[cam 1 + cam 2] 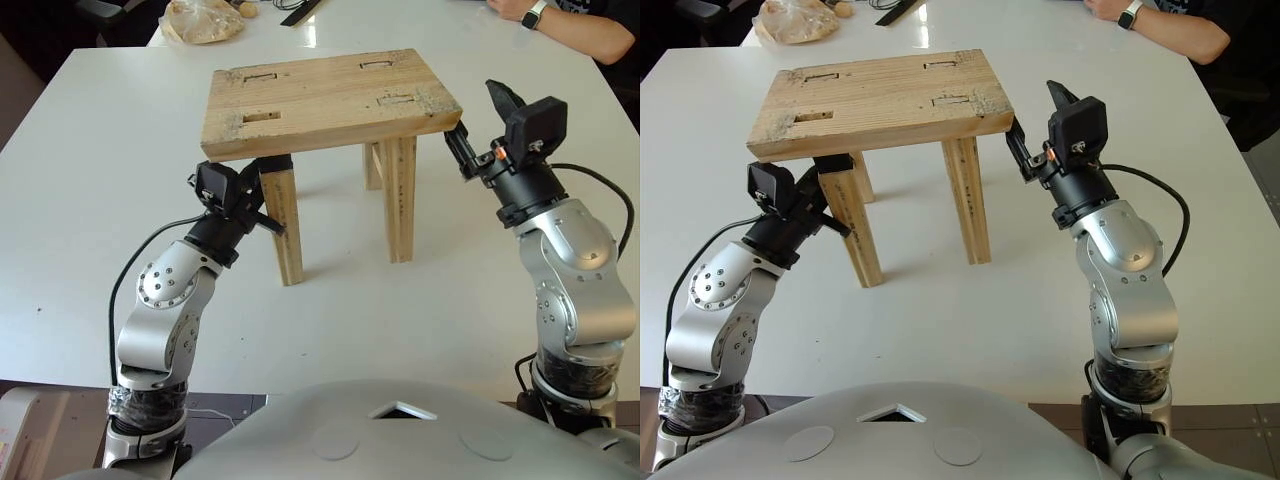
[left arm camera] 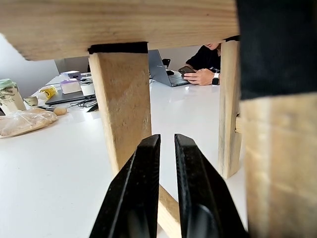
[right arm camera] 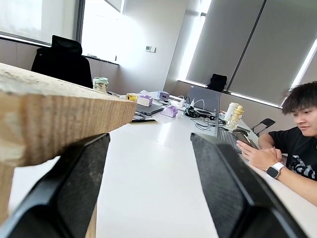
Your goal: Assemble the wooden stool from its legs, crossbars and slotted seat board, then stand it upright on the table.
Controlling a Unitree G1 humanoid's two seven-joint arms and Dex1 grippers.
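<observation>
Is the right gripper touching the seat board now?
Cannot tell. In the right wrist view, one finger of the right gripper sits just under the seat board's edge; neither contact nor gap shows plainly.

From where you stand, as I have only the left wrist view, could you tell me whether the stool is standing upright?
Observer: Yes, the stool stands upright on the table, seat board on top.
Operator: Thank you; where is the right gripper?
Observer: The right gripper is open at the seat's right end, not clamped on it.
Operator: And the seat's top?
Observer: Four slots show in it.
</observation>
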